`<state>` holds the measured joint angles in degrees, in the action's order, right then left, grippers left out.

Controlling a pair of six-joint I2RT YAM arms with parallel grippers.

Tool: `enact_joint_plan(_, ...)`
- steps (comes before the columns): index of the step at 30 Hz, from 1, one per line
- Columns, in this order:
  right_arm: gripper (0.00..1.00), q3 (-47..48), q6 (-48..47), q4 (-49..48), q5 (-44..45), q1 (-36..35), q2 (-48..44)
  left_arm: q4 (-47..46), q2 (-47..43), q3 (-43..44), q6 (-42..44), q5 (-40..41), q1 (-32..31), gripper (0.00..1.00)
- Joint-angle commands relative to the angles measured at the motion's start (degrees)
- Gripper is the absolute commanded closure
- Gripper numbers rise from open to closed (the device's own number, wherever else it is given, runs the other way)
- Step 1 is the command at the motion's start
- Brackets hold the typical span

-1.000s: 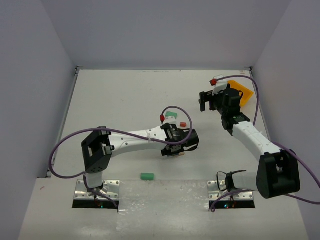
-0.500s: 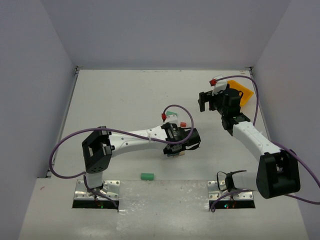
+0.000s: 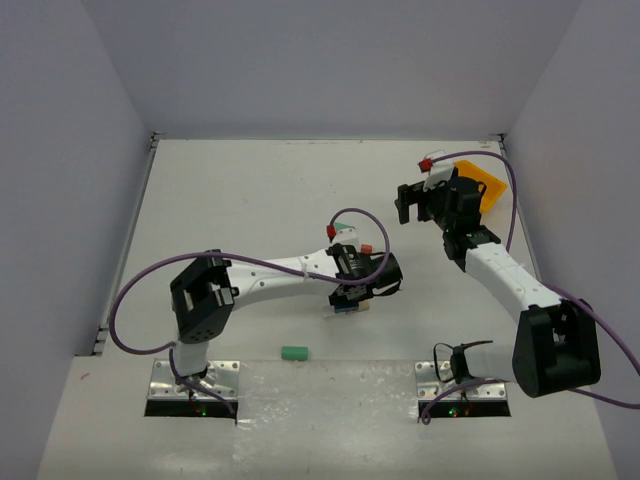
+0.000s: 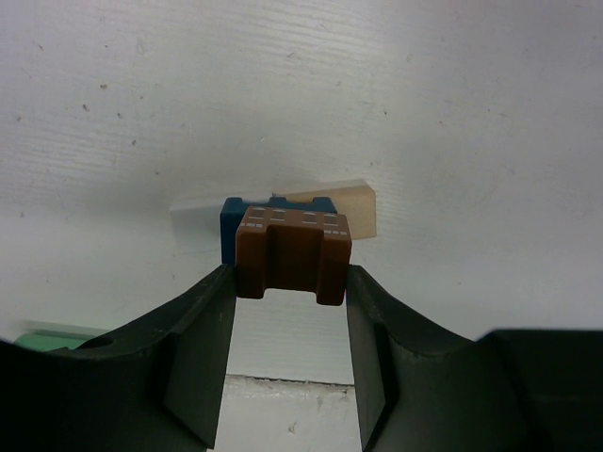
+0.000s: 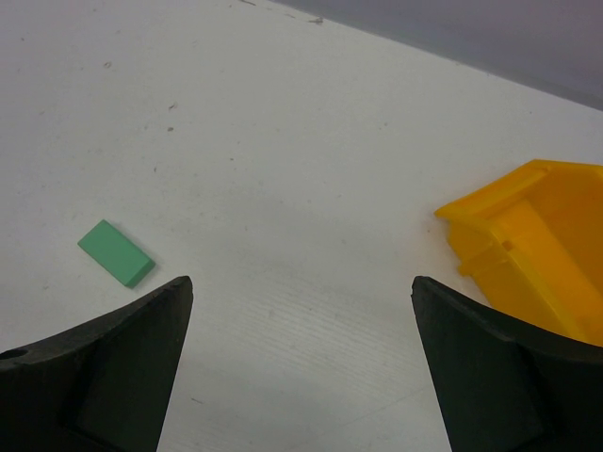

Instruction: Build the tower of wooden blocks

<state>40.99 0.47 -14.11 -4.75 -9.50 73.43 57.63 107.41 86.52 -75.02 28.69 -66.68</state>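
My left gripper [image 4: 290, 282] is shut on a red-brown notched block [image 4: 292, 254], gripping it by its two sides. Just beyond it, a blue block [image 4: 229, 226] stands on a pale flat plank [image 4: 344, 202] on the table. In the top view the left gripper [image 3: 352, 298] points down over the blue block and the plank [image 3: 338, 310]. A green block [image 3: 293, 352] lies near the front edge. A flat green piece [image 3: 345, 229] and a small red piece [image 3: 367, 248] lie behind the left wrist. My right gripper [image 3: 414, 206] is open and empty, above the table.
A yellow plastic bin [image 3: 486, 190] stands at the back right, also on the right of the right wrist view [image 5: 537, 245]. The flat green piece [image 5: 116, 252] lies to the left there. Grey walls close in the table on three sides. Purple cables loop over both arms.
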Motion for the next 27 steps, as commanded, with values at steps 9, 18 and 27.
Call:
enact_joint_plan(9, 0.01, 0.40, -0.03, -2.24, -0.96, 0.18, 0.14, 0.26, 1.74, 1.53, 0.86, -0.99, 1.56, 1.00)
enact_joint_plan(18, 0.01, -0.04, -0.03, -2.27, -1.25, 0.18, -0.86, 0.09, 2.25, 1.67, 1.23, -1.35, 1.64, 1.00)
enact_joint_plan(27, 0.01, 0.05, -1.23, -2.24, -1.49, 0.24, -0.62, -0.27, 2.07, 2.04, 1.31, -2.09, 1.29, 1.00)
